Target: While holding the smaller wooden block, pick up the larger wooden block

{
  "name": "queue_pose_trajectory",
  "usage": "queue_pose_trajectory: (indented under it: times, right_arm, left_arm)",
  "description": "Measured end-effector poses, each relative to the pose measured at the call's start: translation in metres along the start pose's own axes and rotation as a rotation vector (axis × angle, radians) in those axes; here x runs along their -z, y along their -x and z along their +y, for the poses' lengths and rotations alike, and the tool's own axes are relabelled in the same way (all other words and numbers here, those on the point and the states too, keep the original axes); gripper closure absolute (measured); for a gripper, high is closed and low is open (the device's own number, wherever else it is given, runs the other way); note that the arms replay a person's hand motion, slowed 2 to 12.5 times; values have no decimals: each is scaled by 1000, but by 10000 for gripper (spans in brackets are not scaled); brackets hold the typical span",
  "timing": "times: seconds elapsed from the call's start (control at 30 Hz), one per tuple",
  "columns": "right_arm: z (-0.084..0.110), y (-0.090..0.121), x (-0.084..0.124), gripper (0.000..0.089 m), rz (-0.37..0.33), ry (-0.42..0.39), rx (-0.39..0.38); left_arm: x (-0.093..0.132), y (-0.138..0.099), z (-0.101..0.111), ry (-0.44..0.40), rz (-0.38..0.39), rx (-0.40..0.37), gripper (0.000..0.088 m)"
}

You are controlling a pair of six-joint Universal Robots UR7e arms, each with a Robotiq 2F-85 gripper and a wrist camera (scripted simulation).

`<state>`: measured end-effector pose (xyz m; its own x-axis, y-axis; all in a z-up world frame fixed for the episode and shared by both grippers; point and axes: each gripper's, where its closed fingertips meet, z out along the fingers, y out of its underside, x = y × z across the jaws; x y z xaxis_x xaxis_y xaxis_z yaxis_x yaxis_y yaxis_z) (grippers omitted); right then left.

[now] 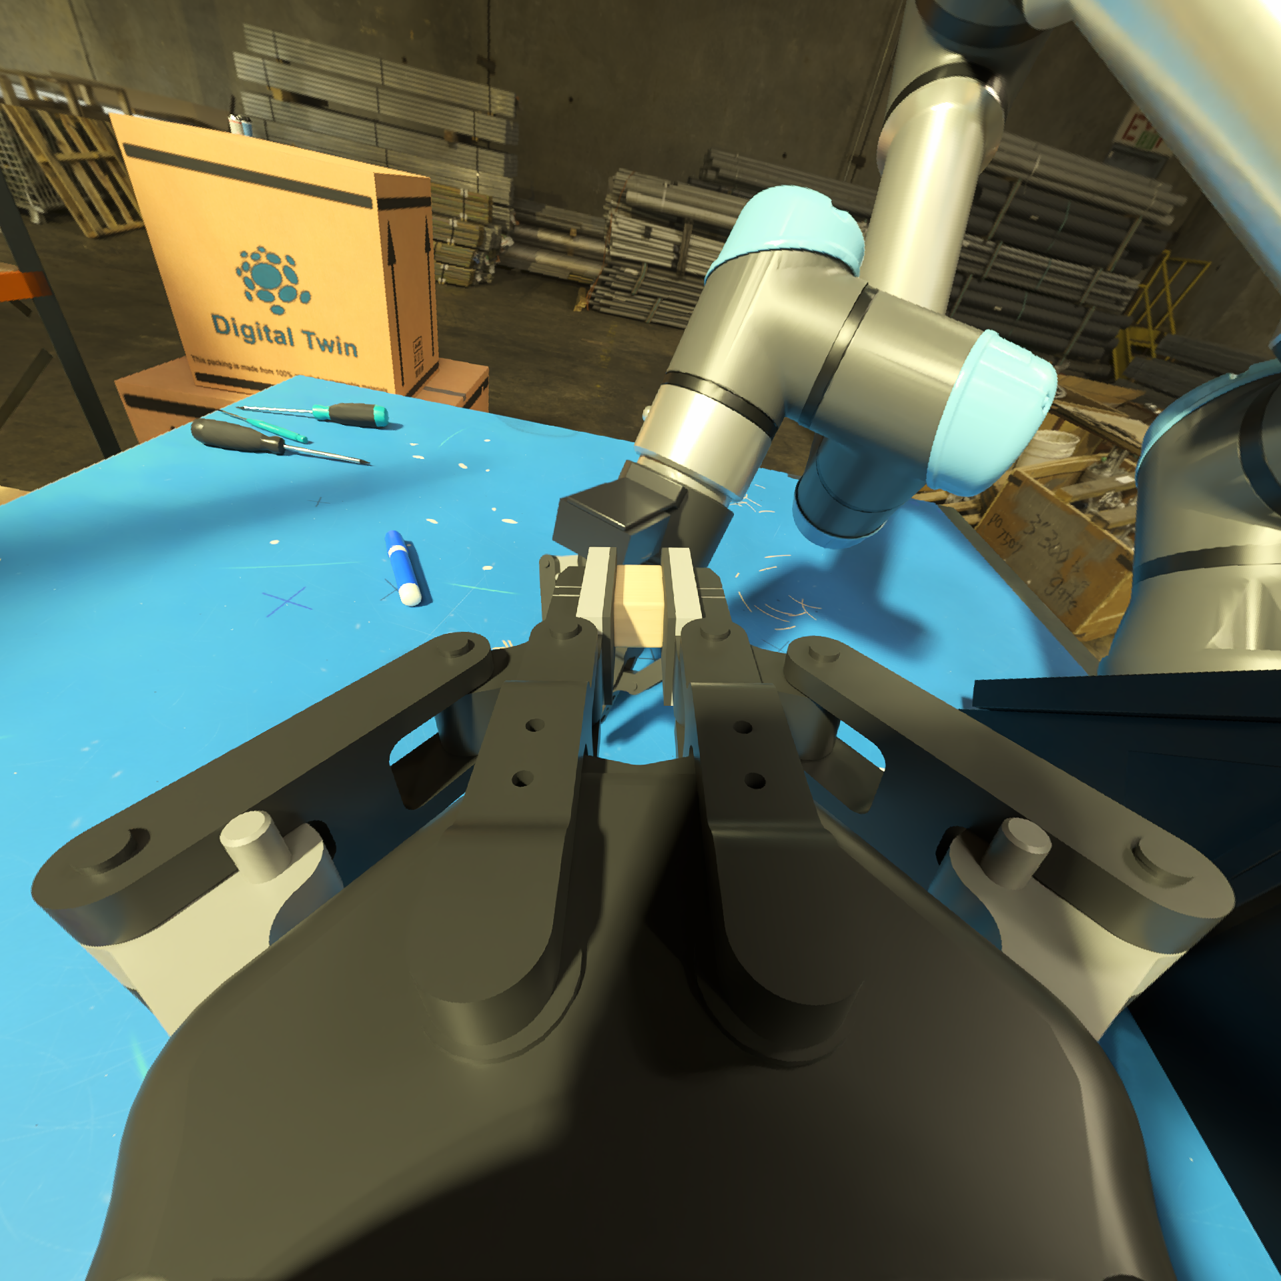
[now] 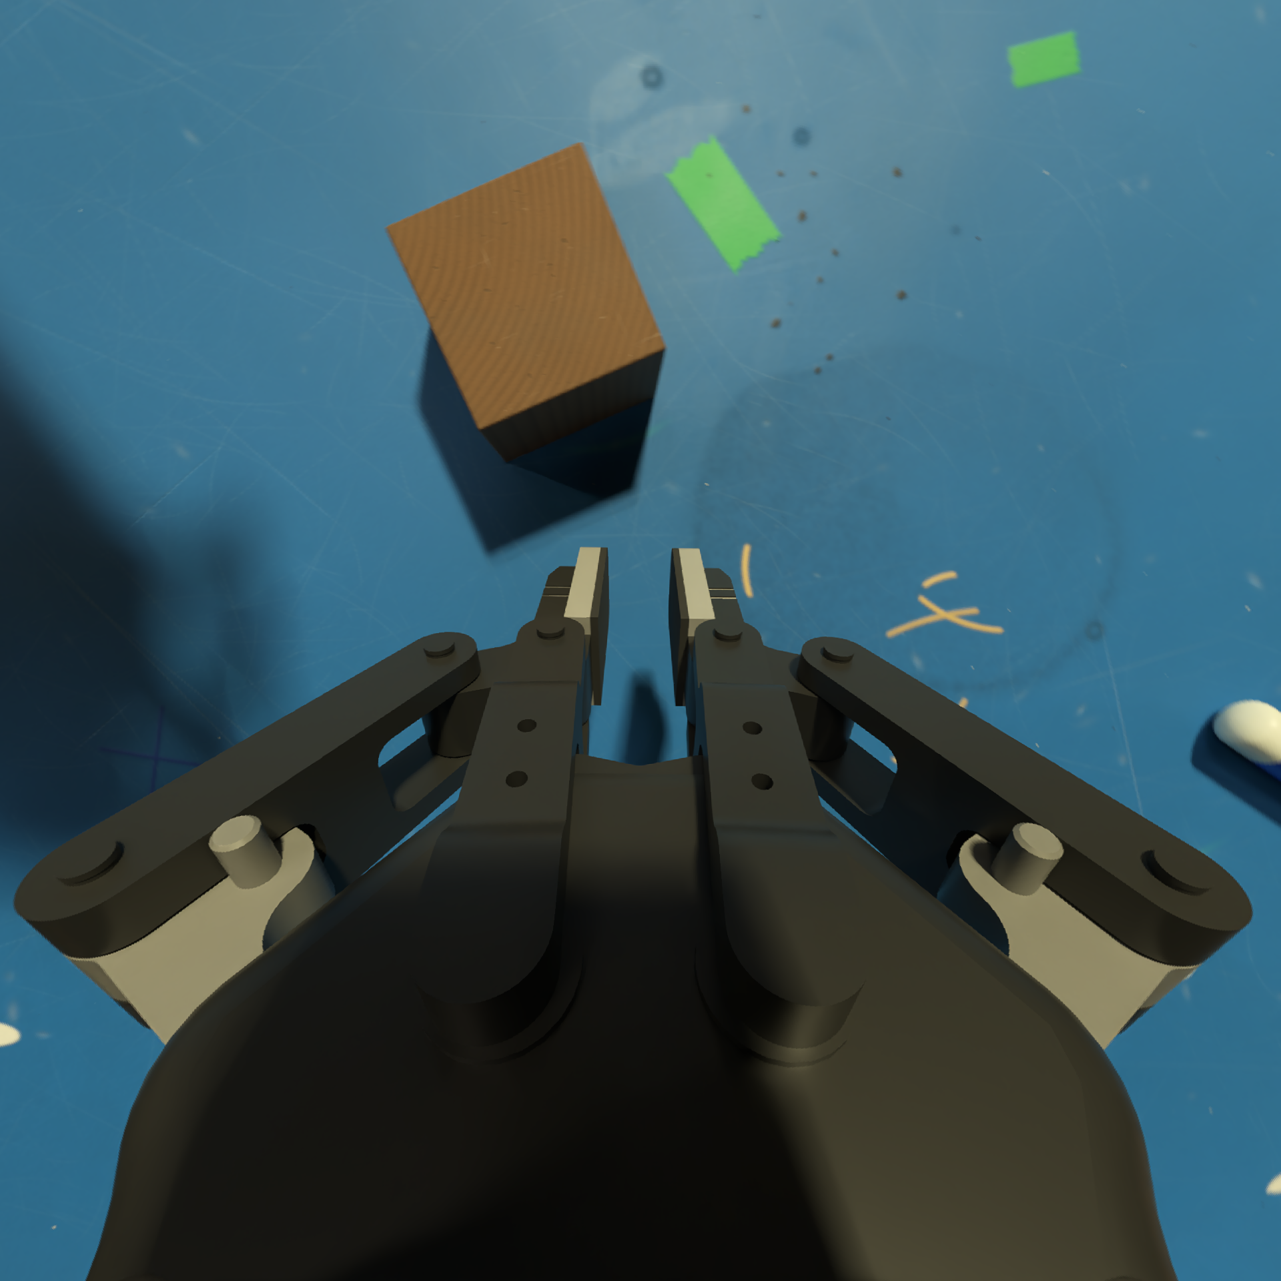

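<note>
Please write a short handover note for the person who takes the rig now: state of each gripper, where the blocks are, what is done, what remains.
Left gripper: shut on the smaller wooden block, held above the blue table.
Right gripper: empty, jaws narrowly apart, above the table.
Larger wooden block: on the table, ahead of the right gripper, untouched.
Done: small block held.
Left: open wider, grasp and lift the larger block.

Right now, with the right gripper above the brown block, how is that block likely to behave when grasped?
The brown block looks rigid, with flat faces, so it probably won't roll or flex. It appears wider than the right gripper's present gap, so the jaws likely must open first. It sits turned relative to the fingers, so an unaligned grasp may twist it.
</note>
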<state>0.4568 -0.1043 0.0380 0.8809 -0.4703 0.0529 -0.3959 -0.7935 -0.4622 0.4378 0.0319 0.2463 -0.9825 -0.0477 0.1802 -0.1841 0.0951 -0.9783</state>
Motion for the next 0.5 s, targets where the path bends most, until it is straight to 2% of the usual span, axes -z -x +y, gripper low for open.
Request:
queue_pose_trajectory:
  times: [0.07, 0.13, 0.23, 0.5]
  right_arm:
    - [1, -6, 4, 702, 18, 4, -36]
    - [4, -11, 5, 626, 28, 14, -76]
    - [8, -16, 2, 583, 35, 35, -109]
    - [-2, 6, -12, 553, -54, 44, -74]
  left_arm:
    - [1, 0, 0, 1, 1, -2, 770]
    - [1, 0, 0, 4, 0, -4, 770]
    - [2, 0, -1, 2, 0, -6, 770]
    - [4, 1, -1, 5, -3, -7, 770]
